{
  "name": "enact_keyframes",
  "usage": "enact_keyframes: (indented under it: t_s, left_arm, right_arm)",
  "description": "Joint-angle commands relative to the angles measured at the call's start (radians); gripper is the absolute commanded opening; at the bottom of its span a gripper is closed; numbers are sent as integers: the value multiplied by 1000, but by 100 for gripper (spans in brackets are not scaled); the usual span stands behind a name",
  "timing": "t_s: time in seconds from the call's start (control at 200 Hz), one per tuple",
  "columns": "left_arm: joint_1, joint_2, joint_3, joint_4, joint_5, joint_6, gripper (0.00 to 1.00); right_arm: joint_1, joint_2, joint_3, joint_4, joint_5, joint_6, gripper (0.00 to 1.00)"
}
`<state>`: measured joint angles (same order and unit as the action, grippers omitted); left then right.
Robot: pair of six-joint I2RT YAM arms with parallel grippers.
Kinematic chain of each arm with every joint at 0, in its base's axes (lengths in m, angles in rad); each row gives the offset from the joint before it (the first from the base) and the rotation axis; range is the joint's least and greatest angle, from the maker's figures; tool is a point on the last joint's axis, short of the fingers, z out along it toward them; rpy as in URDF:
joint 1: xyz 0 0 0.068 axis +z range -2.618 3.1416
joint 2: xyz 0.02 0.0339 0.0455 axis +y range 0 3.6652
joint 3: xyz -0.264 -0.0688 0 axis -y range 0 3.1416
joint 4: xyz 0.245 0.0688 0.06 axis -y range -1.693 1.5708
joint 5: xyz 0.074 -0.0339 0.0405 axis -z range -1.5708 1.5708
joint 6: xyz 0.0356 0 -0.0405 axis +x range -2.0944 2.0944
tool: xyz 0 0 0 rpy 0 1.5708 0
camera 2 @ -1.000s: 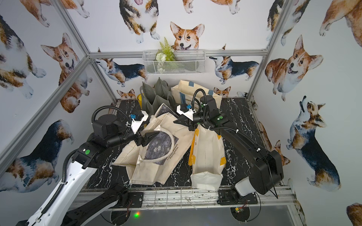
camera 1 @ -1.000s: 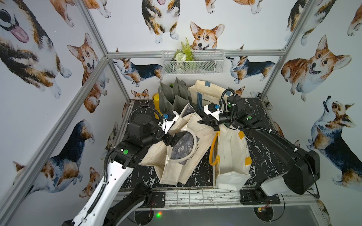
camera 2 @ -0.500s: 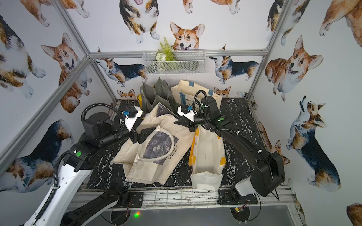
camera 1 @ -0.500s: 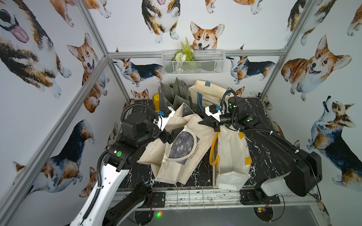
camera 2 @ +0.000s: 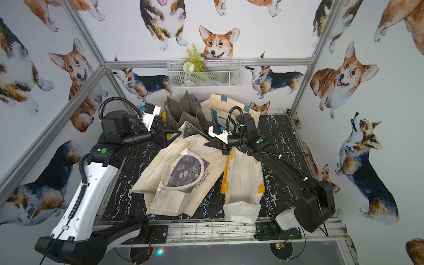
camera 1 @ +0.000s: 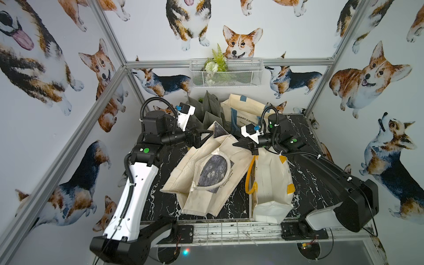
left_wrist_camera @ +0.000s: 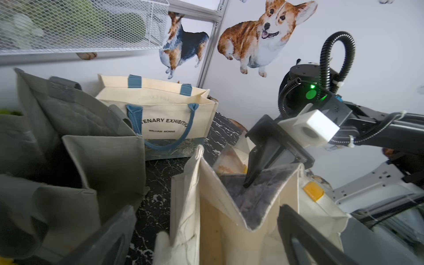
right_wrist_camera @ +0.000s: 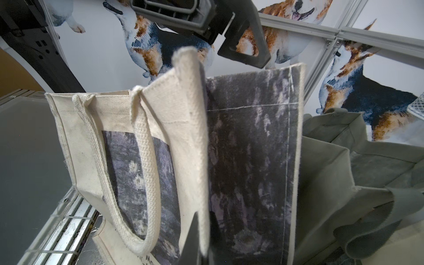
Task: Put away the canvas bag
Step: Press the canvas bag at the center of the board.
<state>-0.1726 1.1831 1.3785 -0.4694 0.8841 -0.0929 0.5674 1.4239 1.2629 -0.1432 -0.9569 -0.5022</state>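
Quick rundown of the setup. The canvas bag [camera 1: 206,174], the cream one with the dark purple print on its front, stands upright in the middle of the black marble table [camera 1: 305,174]. Its bottom points down toward the table and its mouth opens upward, and both top views show it like that [camera 2: 183,169].

The right gripper [camera 1: 236,144] is pinched tight on the bag's top rim, and the mouth is well above the table. The right wrist view has it up close: the fingers [right_wrist_camera: 192,243] are clamped on the canvas edge where the cream front meets the purple side panel. A white loop handle [right_wrist_camera: 146,183] hangs down over the print.

The left gripper [camera 1: 205,138] sits at the other side of the mouth, jaws spread wide and holding nothing. In the left wrist view the bag's rim [left_wrist_camera: 229,218] stands up between its fingers [left_wrist_camera: 296,227]. It's hard to say whether either one brushes the fabric.

A white bag with yellow handles [camera 1: 270,183] stands upright just beside the canvas bag, under the right arm. At the back stand some grey felt bags [camera 1: 211,107] and a cream bag with blue handles [camera 1: 243,110]. A wire basket [camera 1: 243,78] hangs on the back wall with a little plant [camera 1: 216,62] in it.
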Motion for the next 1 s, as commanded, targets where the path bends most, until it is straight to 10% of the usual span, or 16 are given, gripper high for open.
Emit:
enact_keyframes:
  t_s: [0.0, 0.691, 0.991]
  left_arm:
    - [-2, 23, -11, 124, 156, -117, 100]
    - [-155, 90, 87, -217, 67, 117, 95]
    - [-236, 115, 168, -402, -163, 298, 61]
  right_arm:
    - [1, 8, 24, -3, -36, -46, 0]
    - [1, 117, 146, -42, -39, 83, 0]
    - [2, 126, 161, -86, -27, 79, 0]
